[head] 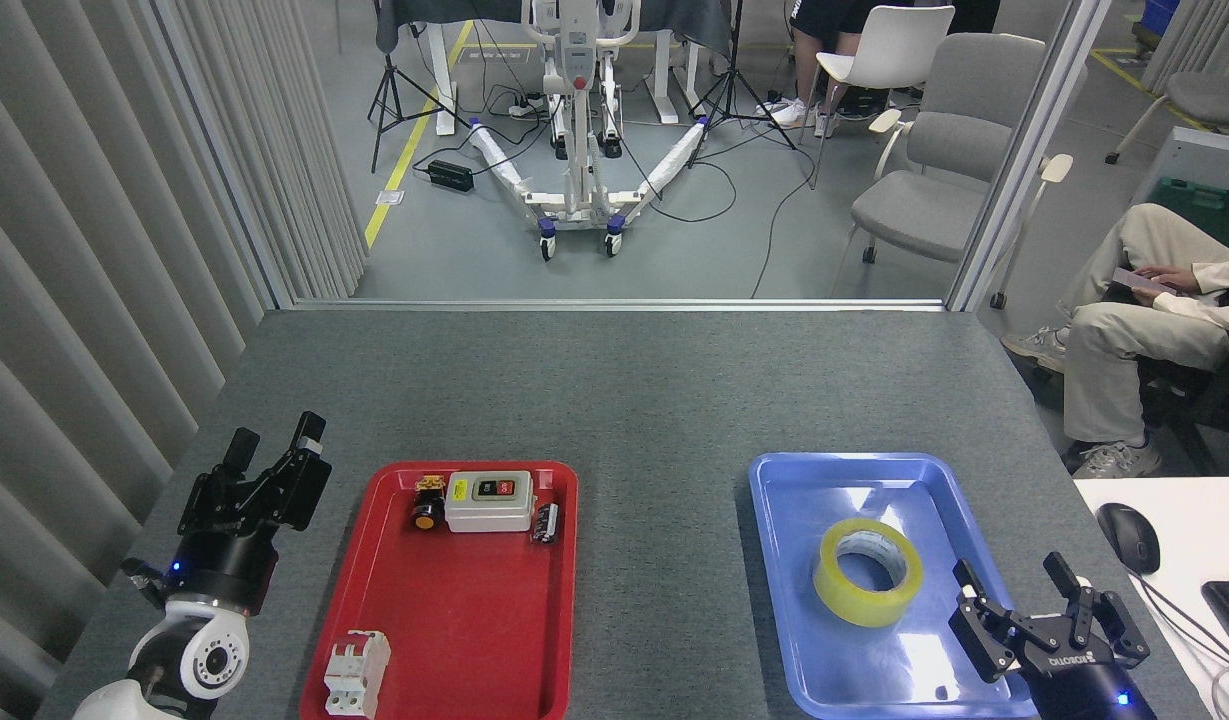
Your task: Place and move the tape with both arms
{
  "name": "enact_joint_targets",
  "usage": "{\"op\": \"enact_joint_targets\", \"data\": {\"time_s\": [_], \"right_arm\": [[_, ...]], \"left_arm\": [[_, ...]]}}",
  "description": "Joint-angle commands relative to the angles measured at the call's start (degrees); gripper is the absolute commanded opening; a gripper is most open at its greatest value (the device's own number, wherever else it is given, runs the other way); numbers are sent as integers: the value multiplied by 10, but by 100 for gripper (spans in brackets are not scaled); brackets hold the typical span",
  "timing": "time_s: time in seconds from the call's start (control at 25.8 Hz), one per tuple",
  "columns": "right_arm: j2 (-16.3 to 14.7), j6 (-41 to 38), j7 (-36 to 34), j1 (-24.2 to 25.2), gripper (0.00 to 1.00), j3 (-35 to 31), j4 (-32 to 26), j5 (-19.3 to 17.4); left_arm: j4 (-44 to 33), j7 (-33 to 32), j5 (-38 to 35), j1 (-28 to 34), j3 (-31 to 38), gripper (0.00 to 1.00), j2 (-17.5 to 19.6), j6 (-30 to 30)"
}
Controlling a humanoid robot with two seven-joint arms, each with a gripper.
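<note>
The tape [867, 572], a yellow roll with a white core, lies flat in the blue tray [844, 480] at the right. My right gripper [1014, 583] stands open over the tray's near right corner, a short way right of and nearer than the roll, holding nothing. At the left, my left gripper [274, 443] is open and empty above the grey table [634, 390], just left of the red tray [474, 620].
The red tray holds a grey switch box [488, 500], a small yellow-tipped push button [425, 505], a small black part [545, 523] and a white circuit breaker [355, 673]. A computer mouse [1127, 536] lies on a white desk at right. A seated person [1134, 310] is beyond the table's right edge.
</note>
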Motion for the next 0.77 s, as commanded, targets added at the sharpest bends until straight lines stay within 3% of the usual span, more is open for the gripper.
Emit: {"op": "enact_joint_targets", "data": {"time_s": [0.0, 0.23, 0.43, 0.58, 0.74], "right_arm": [[23, 35, -26, 28, 100, -18, -29, 44], [25, 47, -31, 24, 100, -52, -28, 46], [26, 47, -26, 6, 100, -57, -21, 34], [31, 43, -23, 3, 100, -52, -16, 10], [31, 41, -23, -5, 100, -50, -8, 9]], "left_arm": [[11, -14, 5, 4, 0, 100, 0, -10], [13, -138, 5, 20, 3, 100, 9, -58], [31, -141, 3, 20, 2, 100, -12, -51], [37, -142, 11, 14, 8, 100, -5, -51], [35, -142, 11, 25, 69, 100, -5, -57]]}}
